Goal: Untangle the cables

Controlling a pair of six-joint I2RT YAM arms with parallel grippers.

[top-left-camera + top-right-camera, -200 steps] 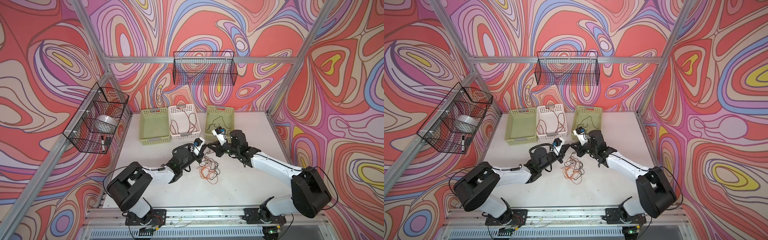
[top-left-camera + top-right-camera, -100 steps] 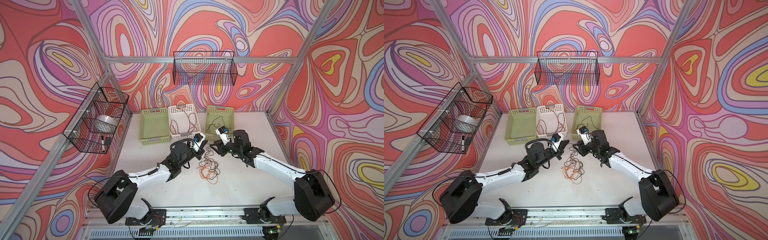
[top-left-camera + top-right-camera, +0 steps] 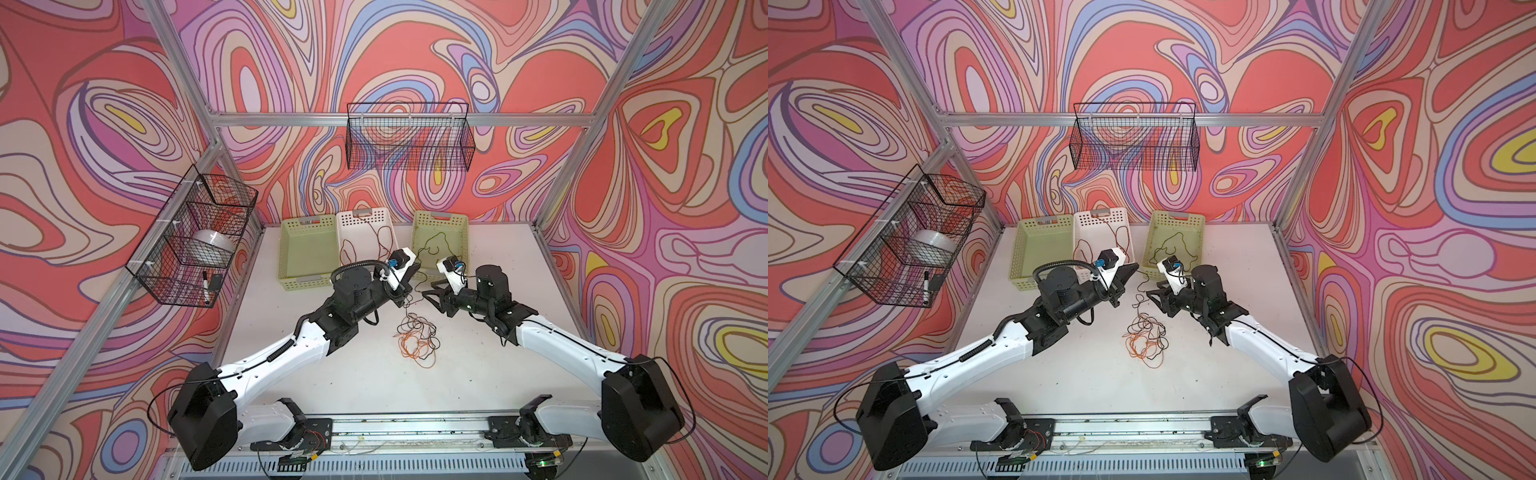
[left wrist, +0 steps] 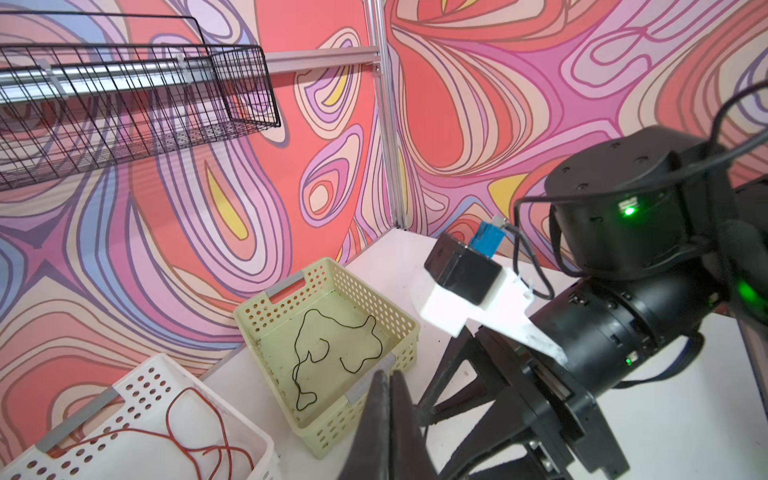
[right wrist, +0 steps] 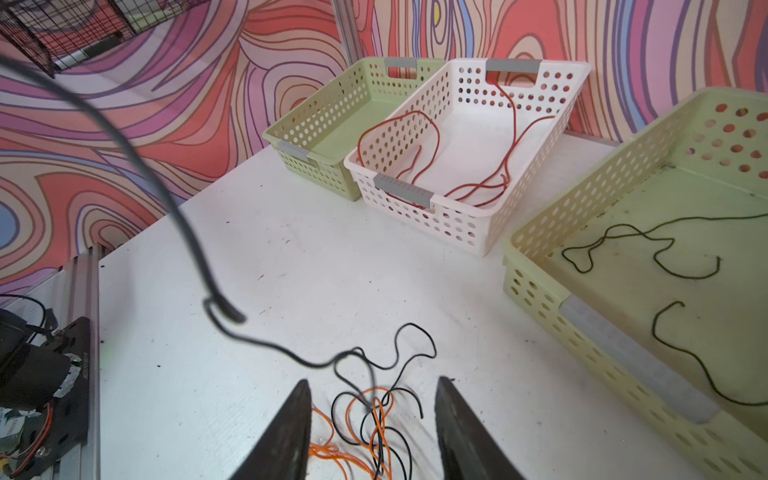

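We find the front of the table (image 3: 365,386) bare between the left arm (image 3: 282,357) and the right arm (image 3: 561,349); a hand could pass there freely as far as the tangle of cords (image 3: 415,340) lying loose at mid-table. The strip in front of the left green basket (image 3: 307,249) is likewise open. That basket, the white basket (image 3: 347,226) and the right green basket (image 3: 457,232) line the back edge, with bare table between the last two. The left gripper (image 4: 387,376) and the right gripper (image 5: 372,384) hang close together beyond the tangle, leaving a narrow gap. A black strand (image 5: 195,257) lifted off the tangle crosses in front of the right gripper. The wire basket on the back wall (image 3: 409,141) and the wire basket on the left wall (image 3: 195,241) hang well above the table.
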